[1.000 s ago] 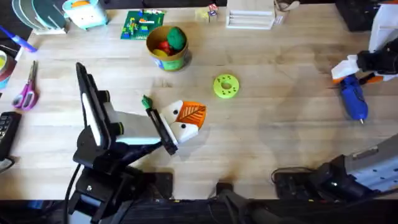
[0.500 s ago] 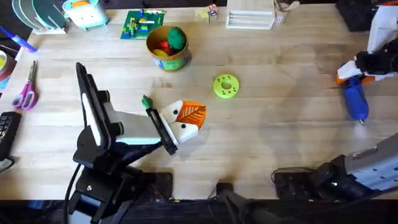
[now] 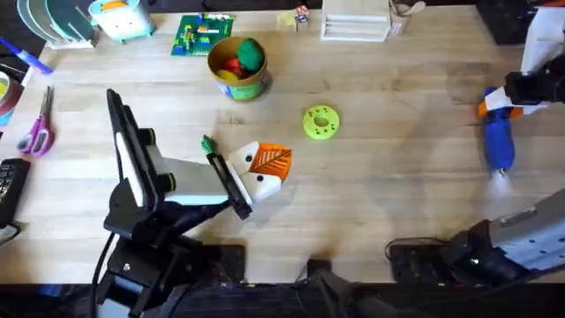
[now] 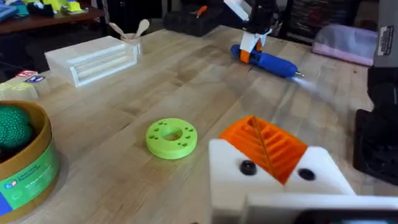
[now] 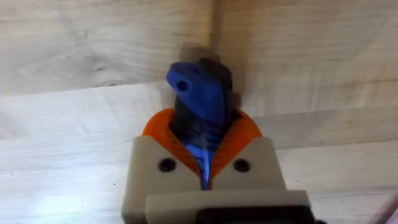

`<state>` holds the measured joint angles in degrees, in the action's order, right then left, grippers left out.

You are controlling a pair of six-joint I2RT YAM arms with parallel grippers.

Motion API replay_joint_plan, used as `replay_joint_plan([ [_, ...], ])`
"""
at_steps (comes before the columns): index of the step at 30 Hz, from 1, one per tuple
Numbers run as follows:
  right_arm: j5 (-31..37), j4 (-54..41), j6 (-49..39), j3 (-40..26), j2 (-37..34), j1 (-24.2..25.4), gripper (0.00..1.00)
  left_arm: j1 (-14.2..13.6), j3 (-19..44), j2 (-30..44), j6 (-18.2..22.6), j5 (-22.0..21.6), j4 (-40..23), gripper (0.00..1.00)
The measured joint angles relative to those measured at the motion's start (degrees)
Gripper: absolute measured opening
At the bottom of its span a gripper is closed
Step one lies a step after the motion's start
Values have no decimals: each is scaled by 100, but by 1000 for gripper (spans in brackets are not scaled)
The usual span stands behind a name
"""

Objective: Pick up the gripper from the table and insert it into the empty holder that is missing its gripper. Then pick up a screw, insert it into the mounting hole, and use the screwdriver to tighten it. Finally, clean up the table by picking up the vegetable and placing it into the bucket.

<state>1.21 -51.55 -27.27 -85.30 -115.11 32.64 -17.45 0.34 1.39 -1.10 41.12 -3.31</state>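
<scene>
At the far right my right gripper (image 3: 505, 104) is shut on the blue screwdriver (image 3: 498, 143), metal tip toward the near edge; its orange pads (image 5: 247, 132) clamp the blue body (image 5: 198, 93). My left gripper (image 3: 278, 161) lies low mid-table, shut, nothing between its orange ribbed pads (image 4: 273, 146). The cream-white holder (image 3: 256, 181) at its tip has the orange gripper (image 3: 272, 162) seated in it, and two dark mounting holes show (image 4: 247, 167). I cannot tell whether a screw sits there. The dark-green vegetable (image 3: 208, 144) lies left of the holder. The bucket (image 3: 238, 84) stands behind, holding a green ball.
A lime-green perforated disc (image 3: 320, 122) lies right of the holder. Scissors (image 3: 35, 132) and a black device (image 3: 9, 185) sit at the left edge. A green brick plate (image 3: 201, 35) and a white wooden box line the back. Bare wood separates disc and screwdriver.
My right gripper turned slightly with the screwdriver, whose tip swung left and now points straight at the near edge. The left arm has not moved.
</scene>
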Motion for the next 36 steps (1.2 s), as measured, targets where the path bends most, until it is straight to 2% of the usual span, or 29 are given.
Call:
replay_joint_plan([
  [6,-305,9,95,-185,378,0,24,0,0,0,0,-2,0,6],
  [13,-569,243,496,-328,1733,-22,24,0,0,0,0,-4,0,6],
  [22,-1608,588,1087,-347,3614,-147,24,0,0,0,0,-2,0,6],
  [30,-2023,661,1414,-308,4804,-840,24,0,0,0,0,-2,2,6],
  [36,-2476,1849,1951,476,5687,-1665,24,0,0,0,0,-2,0,6],
])
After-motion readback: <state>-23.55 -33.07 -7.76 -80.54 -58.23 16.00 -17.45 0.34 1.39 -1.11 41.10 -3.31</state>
